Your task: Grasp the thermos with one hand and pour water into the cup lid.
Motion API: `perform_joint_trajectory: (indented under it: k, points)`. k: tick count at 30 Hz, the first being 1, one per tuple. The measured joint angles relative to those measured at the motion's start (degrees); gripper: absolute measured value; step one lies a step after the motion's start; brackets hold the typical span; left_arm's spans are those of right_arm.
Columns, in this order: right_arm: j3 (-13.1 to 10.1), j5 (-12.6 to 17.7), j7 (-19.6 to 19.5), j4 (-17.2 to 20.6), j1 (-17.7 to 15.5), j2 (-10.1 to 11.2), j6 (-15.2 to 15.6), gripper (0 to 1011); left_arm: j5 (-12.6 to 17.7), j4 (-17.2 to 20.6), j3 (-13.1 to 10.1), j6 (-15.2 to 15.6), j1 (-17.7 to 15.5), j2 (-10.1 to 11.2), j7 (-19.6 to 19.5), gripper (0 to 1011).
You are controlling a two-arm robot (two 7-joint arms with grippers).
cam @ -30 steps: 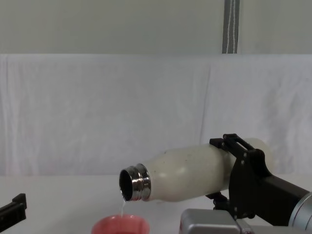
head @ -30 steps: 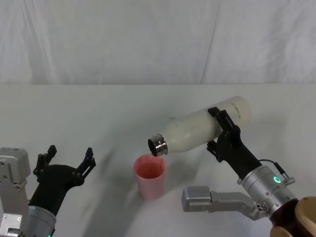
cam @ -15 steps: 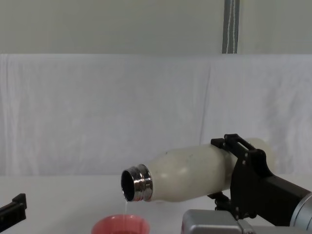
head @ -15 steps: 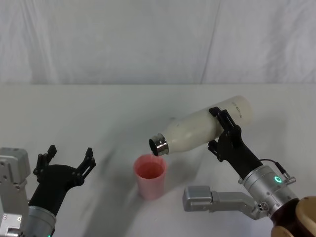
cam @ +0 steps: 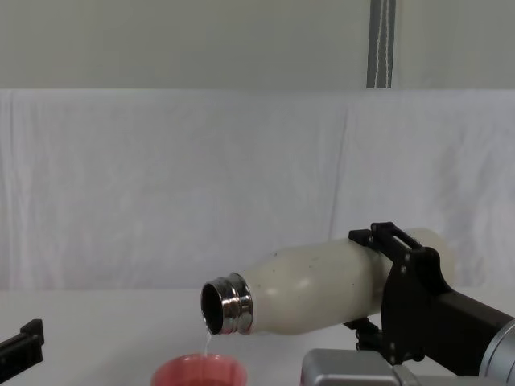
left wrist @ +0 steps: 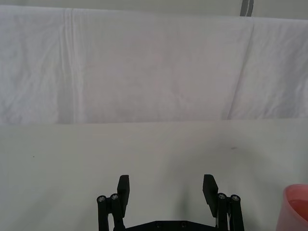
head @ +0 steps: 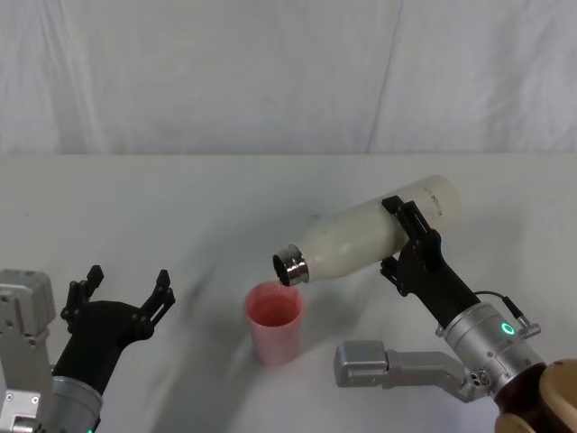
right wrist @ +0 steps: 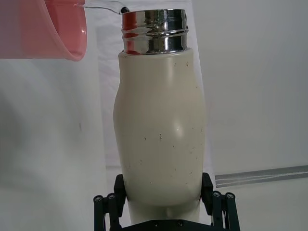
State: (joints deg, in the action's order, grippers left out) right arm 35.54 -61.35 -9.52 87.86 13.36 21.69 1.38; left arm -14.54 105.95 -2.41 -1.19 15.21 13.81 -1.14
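One black right gripper (head: 403,242) clamps the tall cream-white matte thermos (head: 370,239) near its base, long axis tilted, steel neck down-left above the small pink-red cup lid (head: 274,320). Left gripper (head: 119,290) idles wide, near-left.

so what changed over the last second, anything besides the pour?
Small change: the right pincer, shut on the thermos, tipped its steel neck slightly lower and eased it a touch to the right over the cup lid. A thin stream keeps falling into the cup. The cup has not shifted, and the left pincer stays open and parked at lower left.
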Motion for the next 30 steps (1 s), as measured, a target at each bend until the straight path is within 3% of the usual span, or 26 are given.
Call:
perform_joint_trajectory:
  k: [30]
  points:
    - [0.18,-0.42,-0.07,0.05,-0.37,0.27,0.21,950,0.0,0.0,0.0,0.0,0.0,0.0,0.0,1001]
